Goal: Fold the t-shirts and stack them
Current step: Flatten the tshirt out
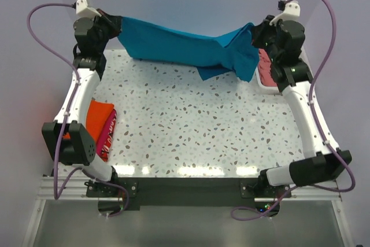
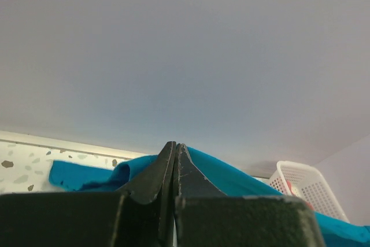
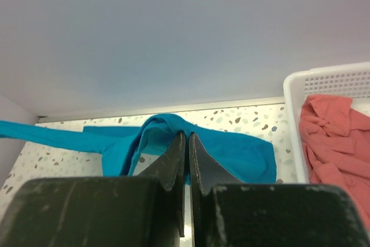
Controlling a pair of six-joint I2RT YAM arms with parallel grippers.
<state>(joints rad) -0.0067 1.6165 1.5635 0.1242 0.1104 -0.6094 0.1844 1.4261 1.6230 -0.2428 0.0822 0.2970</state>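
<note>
A teal-blue t-shirt (image 1: 185, 47) hangs stretched between my two grippers above the far edge of the table. My left gripper (image 1: 118, 27) is shut on its left end, with the cloth (image 2: 243, 180) draped past the tips (image 2: 175, 146). My right gripper (image 1: 254, 34) is shut on its right end, with the cloth (image 3: 231, 148) bunched over the tips (image 3: 188, 137). A folded orange shirt (image 1: 95, 117) on a magenta-red one (image 1: 108, 134) lies at the left edge. A salmon-pink shirt (image 3: 338, 143) lies in the basket.
A white lattice basket (image 1: 267, 88) stands at the far right, also in the right wrist view (image 3: 295, 102) and the left wrist view (image 2: 303, 186). The speckled table (image 1: 191, 125) spreads below the hanging shirt. A wall closes the far side.
</note>
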